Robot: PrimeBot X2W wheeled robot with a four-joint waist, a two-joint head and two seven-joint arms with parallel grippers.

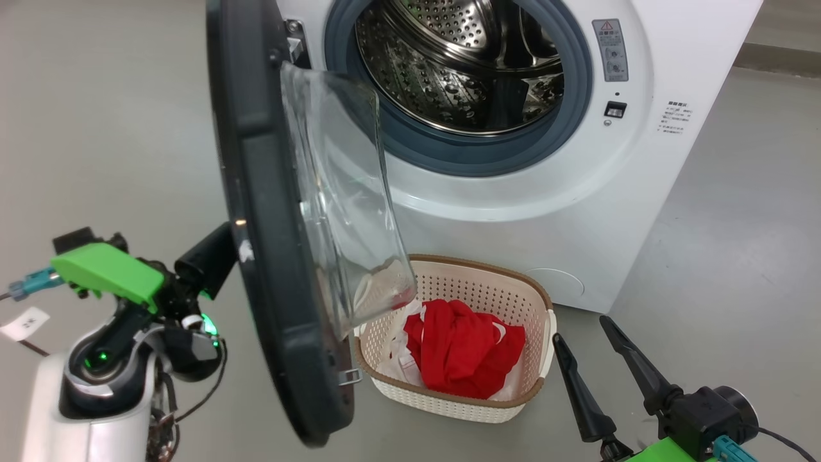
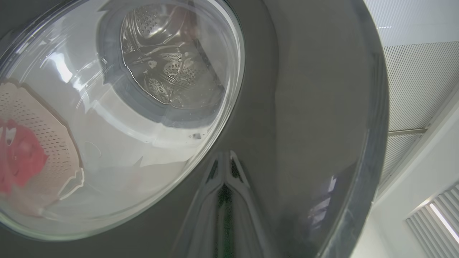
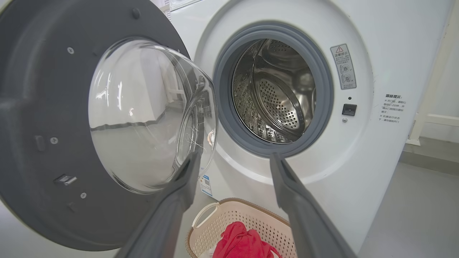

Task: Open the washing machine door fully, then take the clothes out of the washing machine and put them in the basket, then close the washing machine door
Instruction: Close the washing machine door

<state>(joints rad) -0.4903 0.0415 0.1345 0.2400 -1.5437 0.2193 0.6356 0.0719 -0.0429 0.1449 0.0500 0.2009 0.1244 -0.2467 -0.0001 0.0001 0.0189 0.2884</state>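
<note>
Washing machine door (image 1: pixel 256 192), one round black-rimmed door with clear glass bowl, half open, one white front-loading washing machine (image 1: pixel 577 212), one cream perforated basket (image 1: pixel 487 266) on the floor before it, holding bunched red and white clothes (image 1: pixel 462 346) (pieces uncountable), left gripper (image 2: pixel 224 179) narrow against door's rim, right gripper (image 1: pixel 580 328) spread wide beside basket.

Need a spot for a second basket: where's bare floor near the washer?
Bare floor lies right of the washing machine and basket, and left of the open door. Crowded between door and machine, where the basket sits.
</note>
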